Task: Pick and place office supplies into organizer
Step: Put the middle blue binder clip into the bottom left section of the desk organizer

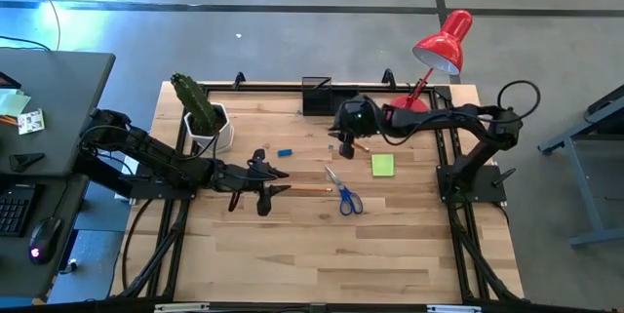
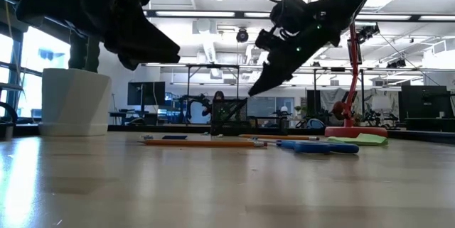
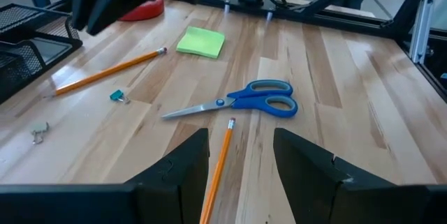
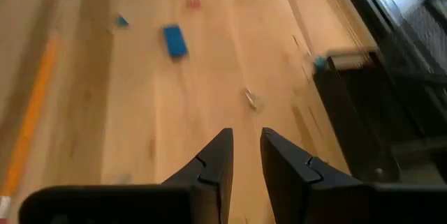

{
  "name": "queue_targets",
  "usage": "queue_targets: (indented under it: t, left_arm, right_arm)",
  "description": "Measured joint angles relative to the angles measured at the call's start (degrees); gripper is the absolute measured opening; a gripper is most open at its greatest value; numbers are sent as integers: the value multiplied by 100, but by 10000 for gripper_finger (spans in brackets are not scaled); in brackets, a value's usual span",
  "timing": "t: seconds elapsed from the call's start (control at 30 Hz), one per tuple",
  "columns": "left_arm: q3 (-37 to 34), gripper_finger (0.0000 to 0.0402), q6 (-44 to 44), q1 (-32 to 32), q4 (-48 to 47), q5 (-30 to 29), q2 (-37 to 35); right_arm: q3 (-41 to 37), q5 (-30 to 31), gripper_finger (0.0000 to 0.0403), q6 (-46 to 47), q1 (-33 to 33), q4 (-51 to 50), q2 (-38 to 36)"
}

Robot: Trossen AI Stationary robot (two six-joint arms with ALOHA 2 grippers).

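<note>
Over the bench (image 1: pixel 292 254), left hand (image 3: pixel 241 155) hovers wide and empty above a pencil (image 3: pixel 218 168); right hand (image 4: pixel 243 158), narrow and empty, near the organizer (image 1: pixel 317 96).

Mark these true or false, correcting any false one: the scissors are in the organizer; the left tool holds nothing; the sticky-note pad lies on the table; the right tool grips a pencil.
1. The scissors are in the organizer. False: they lie on the table.
2. The left tool holds nothing. True: it hangs open above a pencil.
3. The sticky-note pad lies on the table. True.
4. The right tool grips a pencil. False: nothing is between its fingers.
</note>
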Motion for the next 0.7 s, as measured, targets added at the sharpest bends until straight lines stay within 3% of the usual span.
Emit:
queue_targets:
  t: [0.27,0.7]
  left_arm:
    - [2,150,-59,-2,195,9,-2]
    - [2,150,145,-238,87,170,-2]
  right_arm:
    - [-1,162,69,204,52,-147,125]
    - [-1,-384,69,-670,80,-278,240]
